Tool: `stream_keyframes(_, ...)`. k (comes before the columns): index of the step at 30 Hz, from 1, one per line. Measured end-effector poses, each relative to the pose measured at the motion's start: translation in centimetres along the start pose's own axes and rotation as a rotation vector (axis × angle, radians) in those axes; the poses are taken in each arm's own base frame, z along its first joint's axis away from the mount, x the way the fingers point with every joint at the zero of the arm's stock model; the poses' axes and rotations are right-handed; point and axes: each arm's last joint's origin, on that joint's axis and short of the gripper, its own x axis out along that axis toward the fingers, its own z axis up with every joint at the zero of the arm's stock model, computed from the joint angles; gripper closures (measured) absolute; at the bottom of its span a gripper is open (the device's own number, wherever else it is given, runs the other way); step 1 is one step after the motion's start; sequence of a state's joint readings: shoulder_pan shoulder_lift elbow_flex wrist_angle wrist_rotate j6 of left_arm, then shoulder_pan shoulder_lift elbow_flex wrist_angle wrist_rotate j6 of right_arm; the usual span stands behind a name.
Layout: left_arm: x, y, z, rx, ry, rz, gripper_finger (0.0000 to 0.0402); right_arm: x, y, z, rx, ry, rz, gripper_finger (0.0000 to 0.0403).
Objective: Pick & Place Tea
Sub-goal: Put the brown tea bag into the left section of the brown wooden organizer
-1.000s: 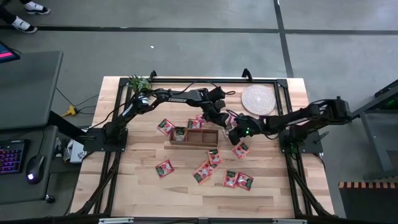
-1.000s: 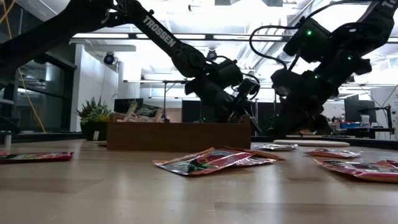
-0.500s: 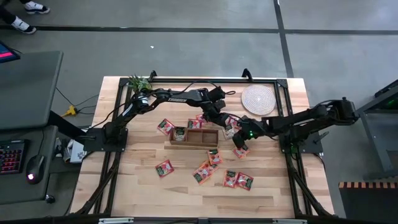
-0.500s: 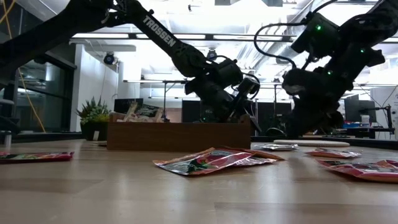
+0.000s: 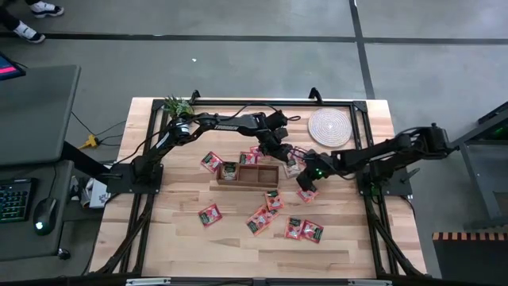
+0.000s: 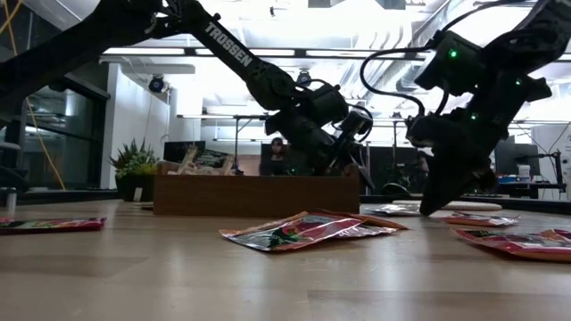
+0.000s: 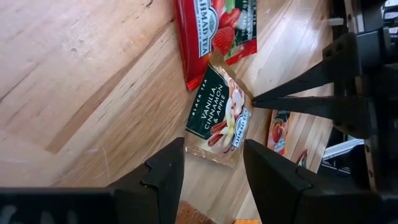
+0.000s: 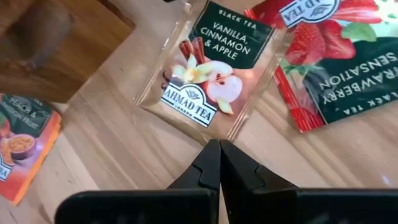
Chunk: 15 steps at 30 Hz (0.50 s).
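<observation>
A dark green and tan-gold tea sachet marked vanilla, cinnamon and apple lies flat on the table just right of the wooden box. One of its corners overlaps a red strawberry sachet. My left gripper is open, and its fingertips stand on either side of the sachet's near edge without touching it. My right gripper is shut and comes at the sachet from the opposite side. Several more red sachets lie scattered on the table. My right gripper's shut fingertips meet the vanilla sachet at its edge near a corner. The fingers slant down from the table's right side. The sachet stays flat on the table, its far corner on the strawberry sachet.
The wooden box holds a couple of sachets at its left end. A round woven mat lies at the far right and a small plant at the far left. Loose sachets lie in front of the box.
My right gripper has tipped its shut fingers further down, so that their tips now stand low at the table by the vanilla sachet.
</observation>
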<state>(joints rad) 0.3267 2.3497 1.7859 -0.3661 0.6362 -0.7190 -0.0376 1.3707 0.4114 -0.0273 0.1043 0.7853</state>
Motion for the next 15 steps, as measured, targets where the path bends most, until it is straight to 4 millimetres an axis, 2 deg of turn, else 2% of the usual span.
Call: stream_keyframes(15, 0.0, 0.0, -0.01, 0.007, 0.002, -0.002, 0.0238, 0.78, 0.05, 0.23, 0.013, -0.051, -0.027, 0.0403)
